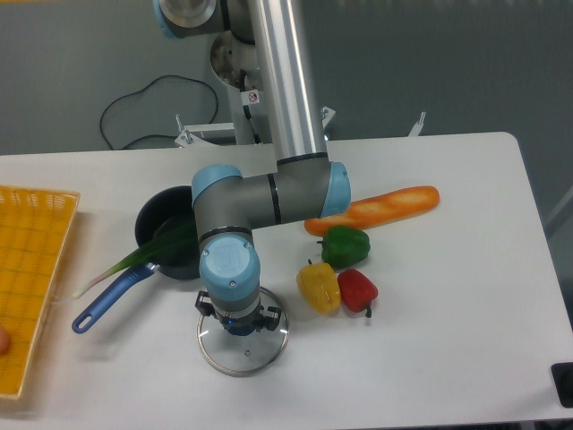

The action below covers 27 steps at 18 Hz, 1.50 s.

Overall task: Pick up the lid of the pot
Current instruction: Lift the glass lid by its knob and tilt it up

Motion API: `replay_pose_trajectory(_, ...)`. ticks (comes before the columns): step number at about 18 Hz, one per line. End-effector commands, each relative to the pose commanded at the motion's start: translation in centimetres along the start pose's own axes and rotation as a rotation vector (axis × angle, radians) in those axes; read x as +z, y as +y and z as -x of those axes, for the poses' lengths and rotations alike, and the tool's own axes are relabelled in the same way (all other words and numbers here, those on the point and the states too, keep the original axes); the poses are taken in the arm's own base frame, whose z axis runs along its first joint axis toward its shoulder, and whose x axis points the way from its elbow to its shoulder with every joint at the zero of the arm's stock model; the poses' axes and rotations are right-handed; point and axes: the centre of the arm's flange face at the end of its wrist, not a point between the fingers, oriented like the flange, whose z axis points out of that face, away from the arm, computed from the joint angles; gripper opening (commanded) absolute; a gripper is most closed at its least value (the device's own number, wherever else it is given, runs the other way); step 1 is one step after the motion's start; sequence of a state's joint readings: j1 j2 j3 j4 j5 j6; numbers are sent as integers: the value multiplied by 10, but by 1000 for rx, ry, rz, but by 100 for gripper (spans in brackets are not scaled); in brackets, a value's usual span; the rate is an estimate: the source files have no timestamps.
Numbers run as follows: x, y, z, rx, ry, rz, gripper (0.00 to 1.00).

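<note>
At the near side of the table (430, 367), the lid (243, 364) sits level under the gripper (240, 321), its fingers seemingly closed on the knob (240, 329), though the view is poor. A basket (36, 233) stands at far left. Beside the lid is a yellow pepper (318, 287), then a red pepper (357, 291); behind, a green pepper (345, 246). Farther back, a leek (148, 251) slants across the pan (152, 215); opposite lies a baguette (389, 208).
</note>
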<state>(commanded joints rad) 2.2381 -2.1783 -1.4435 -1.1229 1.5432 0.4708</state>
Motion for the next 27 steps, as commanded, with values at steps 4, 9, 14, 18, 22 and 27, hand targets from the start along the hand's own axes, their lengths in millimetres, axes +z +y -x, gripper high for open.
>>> replay_pose_trajectory(4,-30,-1,0,68,-30,-38,51)
replay_pose_trajectory(9,-65,5,-4,188,-51,-81,51)
replay_pose_trajectory(14,-68,12,-6,321,-62,-67,51)
replay_pose_trajectory(18,-85,24,-2,376,-66,-66,51)
replay_pose_trajectory(22,-93,29,-4,405,-61,-58,51)
replay_pose_trajectory(27,-103,37,3,443,-57,-50,51)
